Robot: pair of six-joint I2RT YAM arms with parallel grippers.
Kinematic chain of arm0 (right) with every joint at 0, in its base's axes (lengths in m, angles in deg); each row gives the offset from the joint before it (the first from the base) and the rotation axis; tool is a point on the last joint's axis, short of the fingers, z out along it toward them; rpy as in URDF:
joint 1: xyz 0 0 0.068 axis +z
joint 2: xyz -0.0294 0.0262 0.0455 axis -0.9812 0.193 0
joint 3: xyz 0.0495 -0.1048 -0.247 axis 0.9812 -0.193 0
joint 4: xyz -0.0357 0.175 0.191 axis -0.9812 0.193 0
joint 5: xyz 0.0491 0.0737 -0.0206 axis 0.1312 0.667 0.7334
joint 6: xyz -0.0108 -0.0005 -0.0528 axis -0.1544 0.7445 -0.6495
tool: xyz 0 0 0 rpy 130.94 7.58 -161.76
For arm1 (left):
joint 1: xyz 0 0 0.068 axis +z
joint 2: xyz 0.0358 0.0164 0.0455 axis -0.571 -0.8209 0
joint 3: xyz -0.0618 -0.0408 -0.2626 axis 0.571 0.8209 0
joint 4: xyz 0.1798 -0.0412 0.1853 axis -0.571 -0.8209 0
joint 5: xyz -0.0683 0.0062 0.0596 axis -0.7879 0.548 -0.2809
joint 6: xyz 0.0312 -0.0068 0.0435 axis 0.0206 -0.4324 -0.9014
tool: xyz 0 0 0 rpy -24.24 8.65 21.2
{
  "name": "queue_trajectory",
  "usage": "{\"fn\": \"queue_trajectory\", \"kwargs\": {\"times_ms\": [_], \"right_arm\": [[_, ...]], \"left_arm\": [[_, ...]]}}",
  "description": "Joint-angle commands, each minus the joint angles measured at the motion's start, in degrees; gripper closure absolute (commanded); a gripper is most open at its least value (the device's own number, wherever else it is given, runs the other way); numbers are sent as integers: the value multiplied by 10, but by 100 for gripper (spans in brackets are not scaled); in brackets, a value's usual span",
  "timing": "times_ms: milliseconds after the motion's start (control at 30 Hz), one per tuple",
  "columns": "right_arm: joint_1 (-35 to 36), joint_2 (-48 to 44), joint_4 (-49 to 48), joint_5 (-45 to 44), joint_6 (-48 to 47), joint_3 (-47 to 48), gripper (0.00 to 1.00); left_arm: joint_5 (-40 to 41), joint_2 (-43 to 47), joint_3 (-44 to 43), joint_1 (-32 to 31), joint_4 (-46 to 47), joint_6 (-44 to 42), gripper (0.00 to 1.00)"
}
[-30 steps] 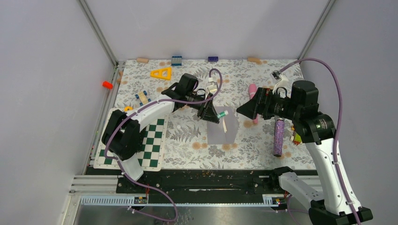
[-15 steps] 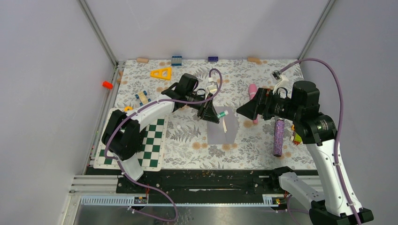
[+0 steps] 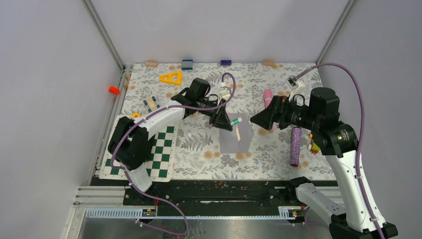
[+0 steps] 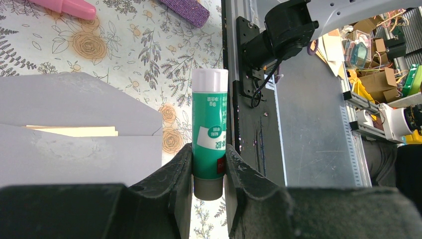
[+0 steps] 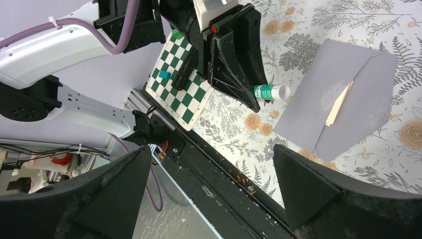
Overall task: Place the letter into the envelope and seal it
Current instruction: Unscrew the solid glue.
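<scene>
A: What is the left gripper (image 4: 209, 158) doing?
B: It is pinching a green glue stick (image 4: 209, 124) by its lower end, with the white cap pointing away from the fingers. It is hovering at the centre of the top view, at the envelope's upper edge.
A: And the envelope (image 3: 234, 143)?
B: It is lying flat on the floral cloth (image 3: 199, 147), centre frame, with the flap lying open. The letter (image 5: 339, 103) is sitting inside, showing only a thin tan strip at the mouth.
A: The right gripper (image 5: 211, 172)?
B: Its fingers are spreading wide and holding nothing. It is hanging right of centre in the top view, apart from the envelope.
</scene>
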Motion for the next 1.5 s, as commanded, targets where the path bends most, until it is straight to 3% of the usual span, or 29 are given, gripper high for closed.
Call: {"fn": "queue_trajectory", "kwargs": {"times_ms": [0,267,433,567,800,1000,1300,1467], "right_arm": [[5,-4,-17,7,0,9,0],[8,-10,-21,-2,-68,-5,0],[8,-17,28,44,-306,-15,0],[7,-26,23,32,-375,-42,0],[7,-42,22,136,-577,-105,0],[7,-31,-9,208,-588,-124,0],[7,-10,-60,202,-601,-155,0],[7,13,-61,242,-606,-156,3]], "left_arm": [[-19,21,-19,2,13,-13,88],[-22,19,-20,2,13,-13,89],[-25,18,-17,-4,13,-16,89],[-26,24,-12,-11,13,-22,90],[-50,32,-11,-34,13,-27,90],[-78,34,-13,-54,-5,-47,90],[-107,34,-35,-74,-81,-111,90],[-108,30,-45,-81,-105,-130,90]]}}
